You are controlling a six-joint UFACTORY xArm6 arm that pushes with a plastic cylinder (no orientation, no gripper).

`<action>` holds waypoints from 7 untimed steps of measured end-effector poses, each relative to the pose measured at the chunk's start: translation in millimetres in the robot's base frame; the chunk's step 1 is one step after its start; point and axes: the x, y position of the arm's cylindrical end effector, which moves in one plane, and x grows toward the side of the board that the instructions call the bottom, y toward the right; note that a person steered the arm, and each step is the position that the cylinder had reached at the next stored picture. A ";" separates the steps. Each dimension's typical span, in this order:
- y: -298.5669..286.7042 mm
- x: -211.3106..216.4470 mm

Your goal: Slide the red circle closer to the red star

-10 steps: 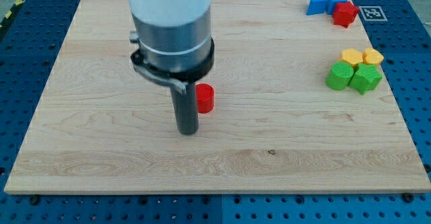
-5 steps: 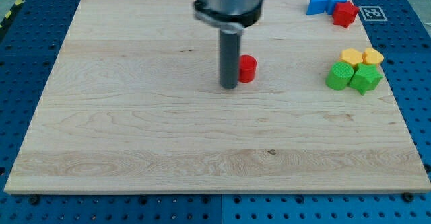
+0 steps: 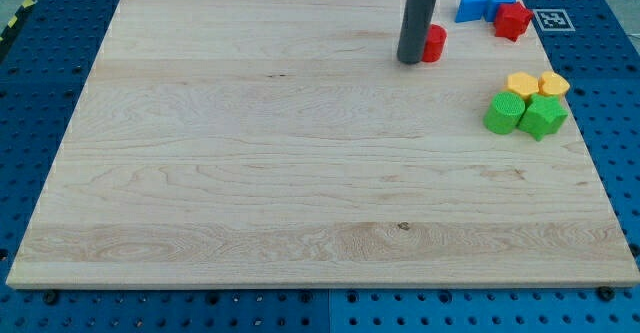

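Red circle (image 3: pixel 434 43): small round block, flat top, plain red, standing upright near the view's top, right of centre on the wooden board (image 3: pixel 250 173). Partly hidden on its left side by the rod. Being round, it has no long axis or facing to read.

My tip (image 3: pixel 410 61) sits against the circle's left edge, touching or just about; a bare rod, so nothing opens, closes or is held.

Red star (image 3: pixel 513 20) lies near the circle, up and to the view's right, with a gap between them. Touching the star on its upper left: two blue blocks (image 3: pixel 482 3), a triangle and a cube.

Lower right: two yellow blocks (image 3: pixel 536 83) above two green blocks (image 3: pixel 525 114), clustered tight.
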 end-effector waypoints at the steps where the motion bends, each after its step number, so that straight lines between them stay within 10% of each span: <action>1: 43.3 -15.5; 4: -17.5 -19.4; 7: 81.3 -42.6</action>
